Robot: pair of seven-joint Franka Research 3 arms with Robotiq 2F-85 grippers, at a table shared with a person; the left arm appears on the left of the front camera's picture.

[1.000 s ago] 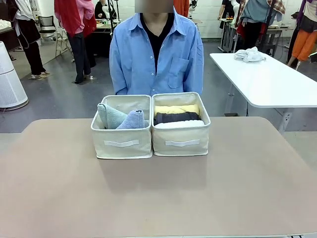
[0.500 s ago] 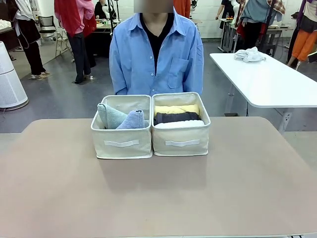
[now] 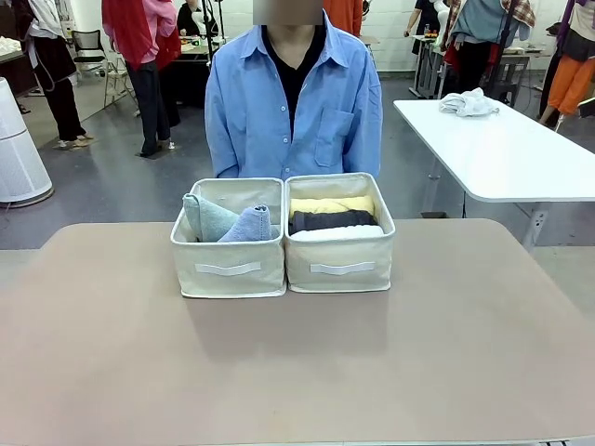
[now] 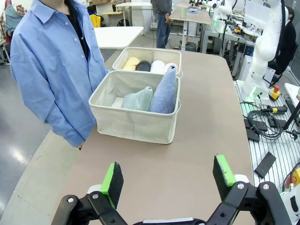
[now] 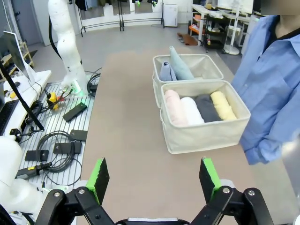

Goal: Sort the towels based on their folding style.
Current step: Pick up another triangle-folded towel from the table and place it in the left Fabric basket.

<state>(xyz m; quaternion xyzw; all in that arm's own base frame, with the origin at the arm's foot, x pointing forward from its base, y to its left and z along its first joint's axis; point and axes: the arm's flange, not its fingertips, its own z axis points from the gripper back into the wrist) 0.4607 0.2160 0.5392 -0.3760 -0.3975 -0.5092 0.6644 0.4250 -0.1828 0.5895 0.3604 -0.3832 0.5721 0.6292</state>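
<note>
1. Standing with its jaws spread wide and nothing between them, the left gripper (image 4: 168,176) hangs above bare table (image 4: 197,136).
2. Ahead of it sits a beige box (image 4: 133,123) holding two cone towels, grey-green (image 4: 138,99) and grey-blue (image 4: 165,91), both leaning.
3. The right gripper (image 5: 154,180) is likewise spread and empty.
4. Ahead of it, a second box (image 5: 206,133) holds four rolls lying side by side: pink (image 5: 173,108), white (image 5: 191,110), dark grey (image 5: 206,107), yellow (image 5: 222,105).
5. The boxes touch. A person in a blue shirt (image 3: 293,102) stands just beyond them.
</note>
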